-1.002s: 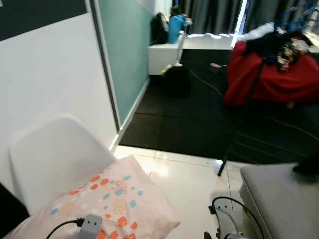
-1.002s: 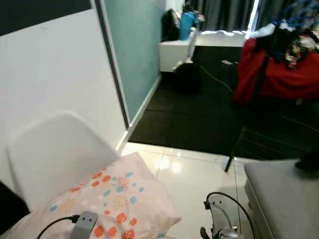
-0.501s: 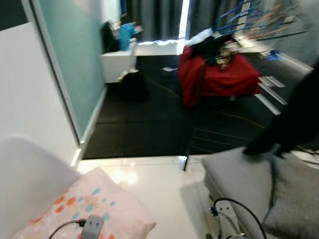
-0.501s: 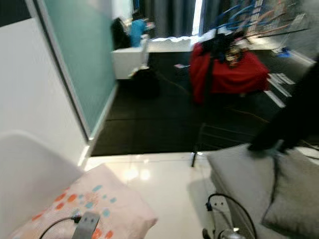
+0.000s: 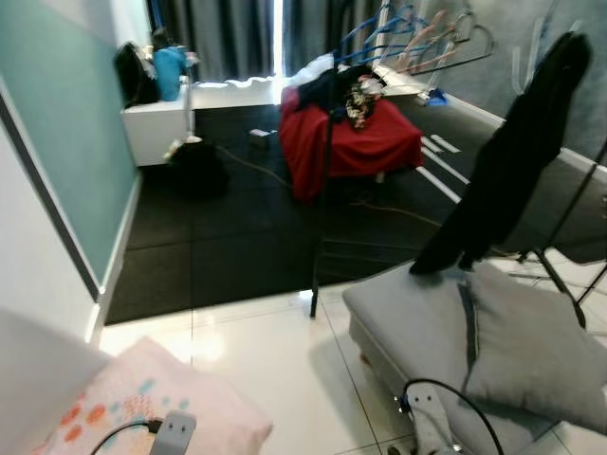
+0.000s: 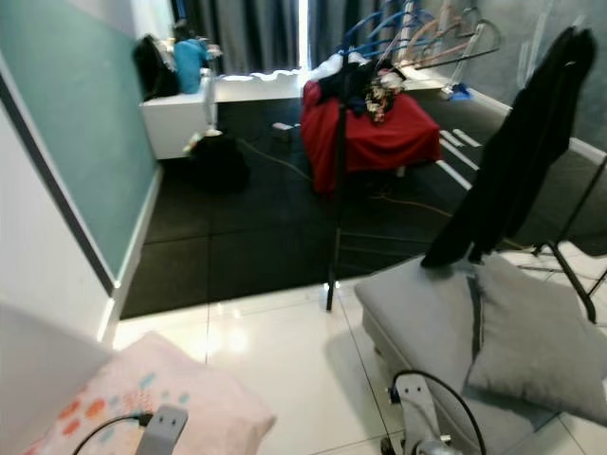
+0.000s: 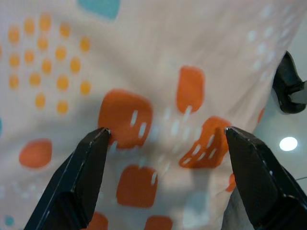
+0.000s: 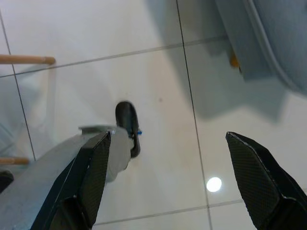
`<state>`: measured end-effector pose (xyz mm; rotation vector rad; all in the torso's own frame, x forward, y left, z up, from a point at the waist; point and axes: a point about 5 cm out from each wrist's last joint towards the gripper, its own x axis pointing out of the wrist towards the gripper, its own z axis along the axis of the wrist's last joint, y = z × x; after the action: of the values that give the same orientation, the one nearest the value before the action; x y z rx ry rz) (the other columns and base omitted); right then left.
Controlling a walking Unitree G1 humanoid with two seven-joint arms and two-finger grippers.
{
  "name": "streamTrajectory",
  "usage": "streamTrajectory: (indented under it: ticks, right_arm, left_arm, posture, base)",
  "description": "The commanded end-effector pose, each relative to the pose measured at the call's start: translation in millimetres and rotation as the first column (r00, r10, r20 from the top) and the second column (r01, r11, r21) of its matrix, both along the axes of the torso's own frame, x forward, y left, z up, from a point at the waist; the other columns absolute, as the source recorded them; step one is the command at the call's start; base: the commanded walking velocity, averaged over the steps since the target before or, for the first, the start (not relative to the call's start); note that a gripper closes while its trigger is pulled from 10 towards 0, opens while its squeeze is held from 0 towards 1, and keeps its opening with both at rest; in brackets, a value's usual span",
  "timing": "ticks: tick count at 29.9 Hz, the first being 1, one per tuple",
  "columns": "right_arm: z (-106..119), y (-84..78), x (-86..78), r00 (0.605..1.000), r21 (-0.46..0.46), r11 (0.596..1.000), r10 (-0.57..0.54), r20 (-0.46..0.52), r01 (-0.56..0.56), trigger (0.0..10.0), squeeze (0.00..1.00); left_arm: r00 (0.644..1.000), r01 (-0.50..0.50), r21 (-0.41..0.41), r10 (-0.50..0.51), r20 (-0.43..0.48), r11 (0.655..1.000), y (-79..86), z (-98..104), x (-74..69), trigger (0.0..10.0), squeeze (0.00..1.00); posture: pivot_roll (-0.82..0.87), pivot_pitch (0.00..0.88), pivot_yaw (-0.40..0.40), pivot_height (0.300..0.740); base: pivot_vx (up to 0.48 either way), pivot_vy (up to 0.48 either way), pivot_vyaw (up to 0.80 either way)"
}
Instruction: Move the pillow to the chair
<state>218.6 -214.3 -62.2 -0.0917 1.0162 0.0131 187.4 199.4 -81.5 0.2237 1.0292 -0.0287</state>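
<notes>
While the pillow (image 5: pixel 142 408), pink with orange and teal spots, sits at 7 o'clock in the head views beside the white chair (image 5: pixel 38 374), the left gripper (image 7: pixel 165 143) hovers above its fabric, jaws apart. The right gripper (image 8: pixel 168 148) hangs over the white floor (image 8: pixel 158 57), jaws apart. A grey sofa (image 5: pixel 408 313) with a grey cushion (image 5: pixel 531 346) lies at 4 o'clock; a black garment (image 5: pixel 512 161) hangs above it.

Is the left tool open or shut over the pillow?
Open: the left tool has its fingers spread wide over the pillow, not pinching it.
</notes>
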Motion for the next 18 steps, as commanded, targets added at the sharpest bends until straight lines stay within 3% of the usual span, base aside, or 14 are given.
streamTrajectory:
  ticks: [1,14,18]
  right_arm:
    - [0.3,-2.0,-0.2,1.0,-0.012,1.0,0.01,-0.005,-0.01,10.0,0.0]
    - [0.8,-2.5,0.6,1.0,-0.013,1.0,0.005,-0.002,-0.005,10.0,0.0]
    - [1.3,-2.2,1.4,1.0,-0.003,1.0,-0.014,0.019,0.014,10.0,0.0]
  left_arm:
    - [1.0,0.002,0.002,-0.002,0.016,1.0,0.4,2.1,4.0,10.0,0.0]
    - [0.999,-0.004,-0.077,0.007,0.043,0.997,-3.9,3.0,5.8,10.0,0.0]
    - [0.999,-0.003,-0.089,0.007,0.05,0.996,-4.5,3.2,6.1,10.0,0.0]
  posture:
    - [-0.21,0.025,0.036,0.74]
    - [-0.21,0.031,0.034,0.74]
    - [-0.21,0.034,0.033,0.74]
  base:
    - [0.0,0.0,-0.69]
    - [0.0,0.0,-0.69]
    - [0.0,0.0,0.0]
